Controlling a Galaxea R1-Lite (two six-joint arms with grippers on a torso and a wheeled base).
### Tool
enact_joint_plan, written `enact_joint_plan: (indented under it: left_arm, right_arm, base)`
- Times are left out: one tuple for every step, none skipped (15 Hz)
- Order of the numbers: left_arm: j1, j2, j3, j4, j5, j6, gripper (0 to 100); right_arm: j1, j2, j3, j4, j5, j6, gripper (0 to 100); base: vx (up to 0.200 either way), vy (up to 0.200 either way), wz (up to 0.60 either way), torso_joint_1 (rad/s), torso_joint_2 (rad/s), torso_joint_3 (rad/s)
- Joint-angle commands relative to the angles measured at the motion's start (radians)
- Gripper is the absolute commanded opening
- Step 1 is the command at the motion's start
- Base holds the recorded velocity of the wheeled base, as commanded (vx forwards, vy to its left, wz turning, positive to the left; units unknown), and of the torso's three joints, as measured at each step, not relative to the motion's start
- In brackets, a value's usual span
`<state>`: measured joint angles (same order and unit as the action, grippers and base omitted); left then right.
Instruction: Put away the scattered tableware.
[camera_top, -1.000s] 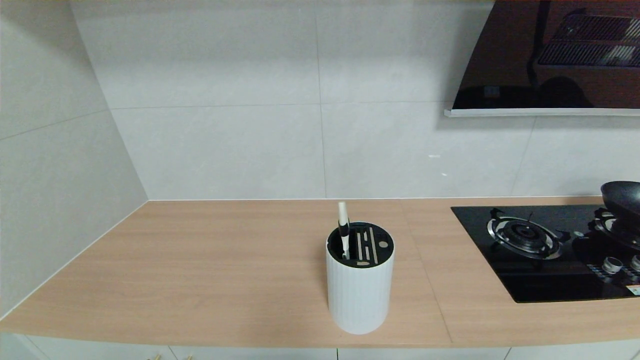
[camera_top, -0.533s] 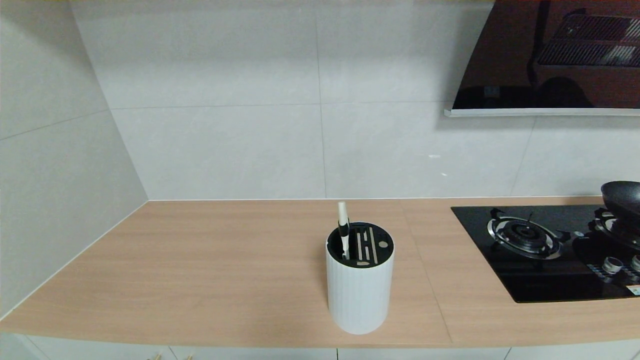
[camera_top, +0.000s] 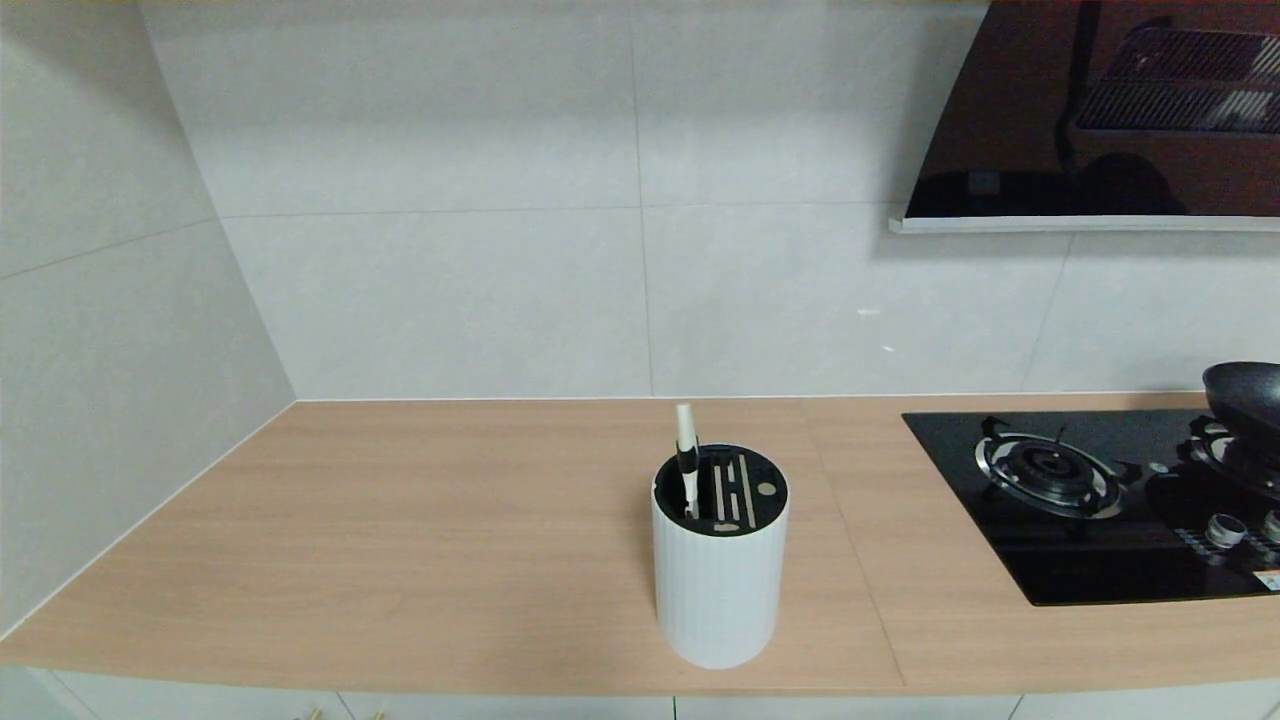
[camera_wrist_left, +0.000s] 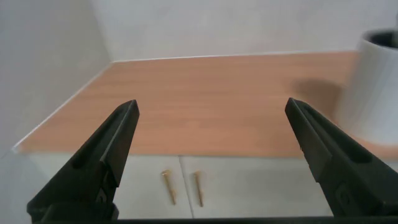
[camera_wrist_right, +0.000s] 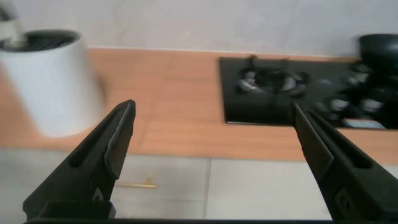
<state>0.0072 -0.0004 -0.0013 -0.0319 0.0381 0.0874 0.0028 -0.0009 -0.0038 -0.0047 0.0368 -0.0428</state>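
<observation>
White holder (camera_top: 720, 580) stood upright on desk (camera_top: 400, 540), one utensil (camera_top: 686, 450) slotted handle-up (apparently stowed). Left pincer (camera_wrist_left: 211, 109) and right pincer (camera_wrist_right: 211, 111) gaped empty before the desk front, both in motion.

Countertop (camera_top: 450, 540): wood-grain surface, matt, smooth. Utensil holder (camera_top: 718, 590): white, vertically ribbed wall, matt (plastic or ceramic, cannot tell). Wall tiles (camera_top: 440, 290): smooth, faint sheen. Hob (camera_top: 1080, 560): glossy black glass. Burner ring (camera_top: 1048, 472): bright metal. Range hood (camera_top: 1100, 110): dark, mirror-glossy panel.
</observation>
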Motion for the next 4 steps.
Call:
enact_joint_plan:
  left_arm:
    - [-0.003,0.002,0.0,0.007,-0.026,0.0,100]
    - [-0.003,0.002,0.0,0.009,-0.026,-0.006,100]
    - [-0.003,0.002,0.0,0.007,-0.026,-0.012,100]
    - [-0.003,0.003,0.001,0.024,-0.032,-0.029,100]
  right_arm:
    - [0.0,0.002,0.002,0.002,0.002,0.003,100]
    - [0.0,0.002,0.002,0.002,0.002,0.003,100]
    - [0.0,0.002,0.002,0.002,0.002,0.003,100]
    - [0.0,0.001,0.002,0.002,0.002,0.003,100]
  base:
    - [0.0,0.0,0.0,0.0,0.0,0.0]
    - [0.0,0.0,0.0,0.0,0.0,0.0]
    - [0.0,0.0,0.0,0.0,0.0,0.0]
    - [0.0,0.0,0.0,0.0,0.0,0.0]
